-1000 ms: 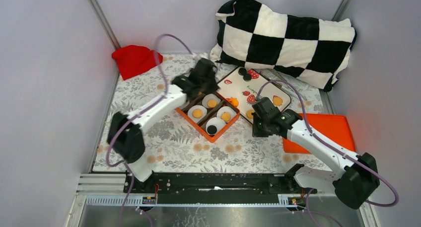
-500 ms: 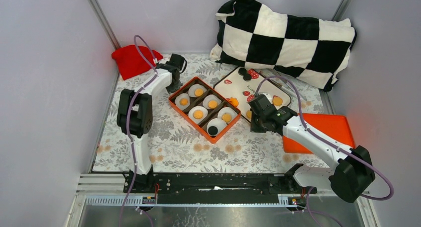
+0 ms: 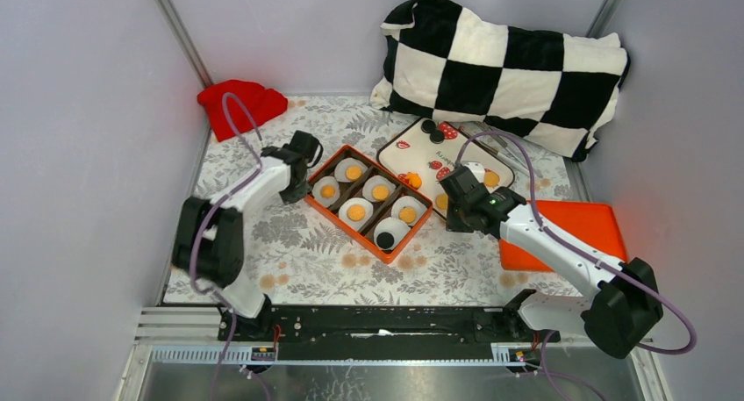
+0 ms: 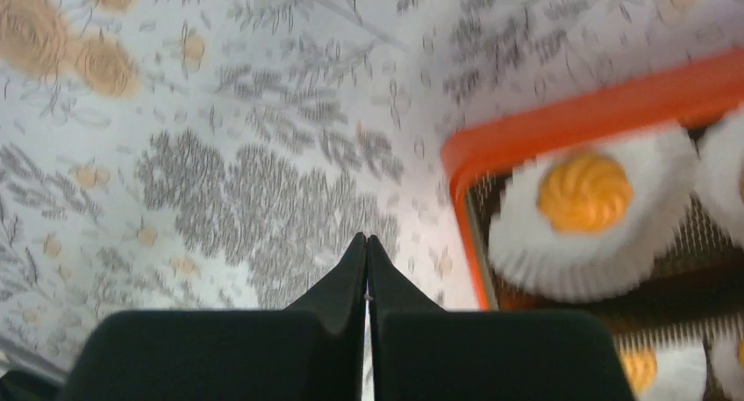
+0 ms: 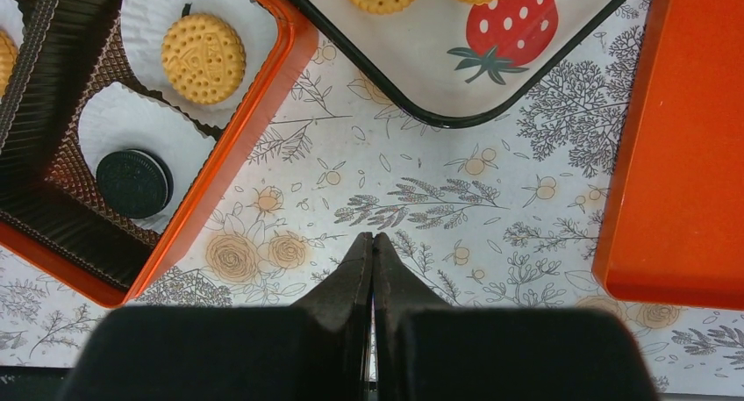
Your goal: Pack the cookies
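Small round golden and black cookies (image 5: 203,57) sit in the orange rectangular box (image 5: 235,146), more on the white strawberry tray (image 5: 421,54) at its two o'clock. The left end effector (image 4: 367,240) at nine o'clock and the right end effector (image 5: 373,237) at three are both pressed together, empty.

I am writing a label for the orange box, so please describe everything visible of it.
The orange box is a shallow rectangular container, plastic-looking, lying flat and diagonal on the floral tablecloth. A brown corrugated liner divides it; six white paper cups sit inside, five with a golden cookie, the nearest with a black cookie. The strawberry tray lies close beside it. The shut left gripper is near one corner, apart.
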